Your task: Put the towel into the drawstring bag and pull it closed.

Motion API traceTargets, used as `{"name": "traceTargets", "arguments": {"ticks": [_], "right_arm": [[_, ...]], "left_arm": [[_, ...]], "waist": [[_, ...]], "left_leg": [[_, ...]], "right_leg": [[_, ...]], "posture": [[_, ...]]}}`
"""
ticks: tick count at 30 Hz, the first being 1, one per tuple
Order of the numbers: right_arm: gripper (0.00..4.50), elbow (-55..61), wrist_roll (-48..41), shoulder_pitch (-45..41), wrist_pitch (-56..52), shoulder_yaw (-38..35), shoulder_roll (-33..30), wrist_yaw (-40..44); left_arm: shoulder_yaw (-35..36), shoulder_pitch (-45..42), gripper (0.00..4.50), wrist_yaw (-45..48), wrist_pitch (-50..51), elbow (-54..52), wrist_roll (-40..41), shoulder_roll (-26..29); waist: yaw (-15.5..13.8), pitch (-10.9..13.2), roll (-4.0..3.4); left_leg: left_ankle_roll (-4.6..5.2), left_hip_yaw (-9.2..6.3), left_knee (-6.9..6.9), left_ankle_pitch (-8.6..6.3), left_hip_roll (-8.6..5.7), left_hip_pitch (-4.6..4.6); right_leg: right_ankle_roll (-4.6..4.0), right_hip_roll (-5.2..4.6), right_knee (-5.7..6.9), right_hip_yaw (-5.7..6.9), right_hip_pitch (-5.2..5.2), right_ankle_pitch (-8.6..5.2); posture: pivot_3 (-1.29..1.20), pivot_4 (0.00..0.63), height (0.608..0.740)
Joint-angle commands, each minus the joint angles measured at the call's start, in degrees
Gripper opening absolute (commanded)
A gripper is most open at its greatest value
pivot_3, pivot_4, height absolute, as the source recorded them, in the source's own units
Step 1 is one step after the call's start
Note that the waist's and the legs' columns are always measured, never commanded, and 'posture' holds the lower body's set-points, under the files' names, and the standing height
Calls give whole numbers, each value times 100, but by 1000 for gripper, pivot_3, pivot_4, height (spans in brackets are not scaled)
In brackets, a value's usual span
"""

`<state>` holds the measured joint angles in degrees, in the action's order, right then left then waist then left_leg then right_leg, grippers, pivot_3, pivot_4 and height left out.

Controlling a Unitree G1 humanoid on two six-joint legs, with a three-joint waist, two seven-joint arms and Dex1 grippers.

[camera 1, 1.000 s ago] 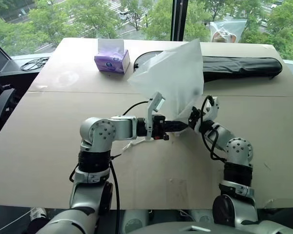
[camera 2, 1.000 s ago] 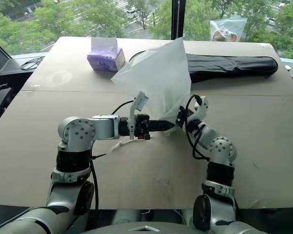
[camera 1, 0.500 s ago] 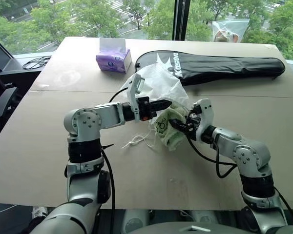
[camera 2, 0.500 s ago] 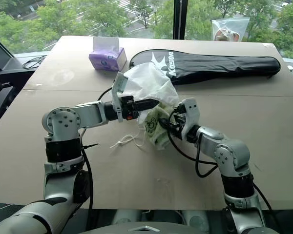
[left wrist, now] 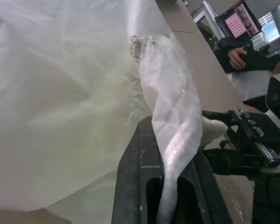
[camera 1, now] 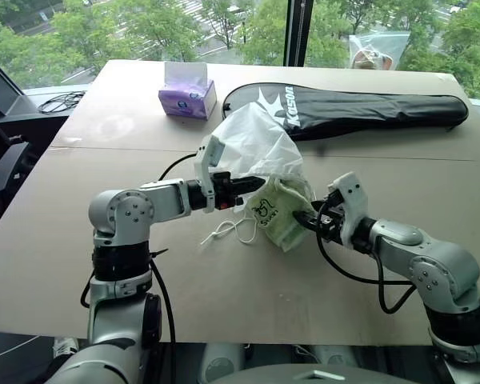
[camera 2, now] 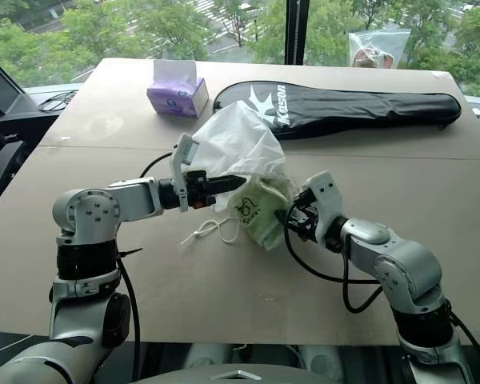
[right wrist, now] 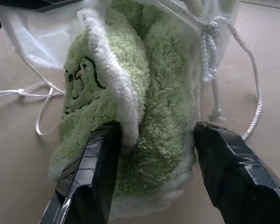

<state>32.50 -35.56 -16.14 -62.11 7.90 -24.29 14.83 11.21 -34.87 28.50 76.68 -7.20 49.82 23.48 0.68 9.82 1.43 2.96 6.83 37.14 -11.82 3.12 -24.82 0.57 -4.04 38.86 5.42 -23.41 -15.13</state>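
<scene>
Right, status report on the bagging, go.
Left gripper shut on drawstring bag rim. Right gripper open, fingers either side of towel. Towel partly out of bag mouth. Cords loose on table.

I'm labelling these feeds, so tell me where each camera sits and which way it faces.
Left and right eye views: on the head, looking forward and down over both arms at the tan table.
Left wrist view: along the left pincer, shut on the thin white drawstring bag.
Right wrist view: along the open right pincer, at the fluffy light-green towel.
Shared: towel, bag and white cords show in head and right wrist views.
</scene>
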Motion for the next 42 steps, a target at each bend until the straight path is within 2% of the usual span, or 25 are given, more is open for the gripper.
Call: {"name": "traceTargets", "arguments": {"ticks": [1,2,4,5,6,11,15,20,25,28,30,31,35,39,41,42], "right_arm": [[2174,-207,292,53,371,399,201,101],[1836,-397,298,77,486,391,375,112],[735,-763,371,110,722,372,639,173],[332,-885,415,124,817,364,711,205],[160,-1062,429,160,1051,325,841,301],[160,-1771,-496,331,1683,-495,1991,763],[160,-2125,-951,133,1699,-885,2526,837],[160,-2569,-1538,-365,1803,-1360,3221,711],[160,-2640,-2790,-992,1649,-1859,3827,423],[160,-2652,-3790,-1417,1365,-1802,4023,156],[160,-2599,-4324,-1513,981,-1581,3904,-48],[160,-2449,-4306,-1480,836,-1407,3726,-83],[160,-1481,-3728,-851,514,-1090,2609,-278],[160,-954,-3652,-214,467,-1383,1796,-730],[160,-804,-3562,-15,467,-1463,1504,-1028],[160,-746,-3570,64,464,-1512,1365,-1172]], "left_arm": [[-68,53,0,123,-110,-265,91,55],[-90,73,0,157,-108,-283,93,70],[-118,106,0,215,-114,-299,91,109],[-126,119,0,230,-114,-314,91,120],[-139,135,0,266,-111,-307,82,160],[-153,212,0,414,0,-327,148,338],[-73,269,0,523,227,-386,348,456],[205,382,0,960,1102,-596,1382,710],[287,504,0,847,1474,-662,1873,603],[243,433,0,765,1540,-576,2145,311],[132,385,0,649,1432,-603,2118,144],[121,334,0,623,1340,-665,2136,94],[864,-209,0,63,945,-92,2486,-75],[1420,-563,0,-1122,632,617,3047,-324],[1470,-534,0,-1854,479,779,3194,-526],[1349,-429,0,-2099,470,685,2994,-595]], "waist": [[8,0,0],[8,0,1],[7,0,2],[10,-1,3],[8,-1,3],[17,-1,4],[16,0,2],[33,7,-4],[24,7,-3],[19,8,-4],[26,7,-4],[29,7,-4],[12,8,-6],[-10,8,-4],[-7,10,8],[-7,10,8]], "left_leg": [[0,1,0,0,0,0],[0,1,0,0,0,0],[-1,1,0,1,0,-1],[-1,1,-1,1,0,0],[-1,1,0,1,0,0],[-1,0,-1,1,2,1],[-1,0,0,0,3,0],[-1,-3,-1,0,5,-1],[-1,-4,-2,0,3,0],[-1,-5,-2,0,0,-1],[0,-5,-1,0,0,-1],[0,-5,0,0,0,1],[0,-6,-1,0,2,-3],[2,-4,-1,-1,-4,-1],[4,-6,1,-2,-5,-6],[5,-6,2,-2,-5,-6]], "right_leg": [[0,0,0,-1,-1,0],[0,1,0,-2,-1,0],[0,1,2,-1,-2,0],[0,2,1,-1,-1,0],[0,2,1,-1,-1,0],[0,3,2,-1,0,0],[-2,0,1,-1,0,1],[-3,2,2,1,-2,1],[-3,-2,3,0,-1,2],[-4,-6,1,3,1,2],[-4,-8,2,1,2,3],[-4,-8,3,1,2,3],[-5,-5,5,2,-1,3],[-2,-8,0,0,3,2],[-1,-10,-2,2,3,2],[-1,-10,-2,1,3,2]], "posture": [[0,150,740],[0,150,740],[0,150,740],[0,150,740],[0,150,740],[0,150,740],[0,150,740],[0,150,740],[0,150,740],[0,150,740],[0,150,740],[0,150,740],[0,150,740],[0,150,740],[0,150,740],[0,150,740]]}}
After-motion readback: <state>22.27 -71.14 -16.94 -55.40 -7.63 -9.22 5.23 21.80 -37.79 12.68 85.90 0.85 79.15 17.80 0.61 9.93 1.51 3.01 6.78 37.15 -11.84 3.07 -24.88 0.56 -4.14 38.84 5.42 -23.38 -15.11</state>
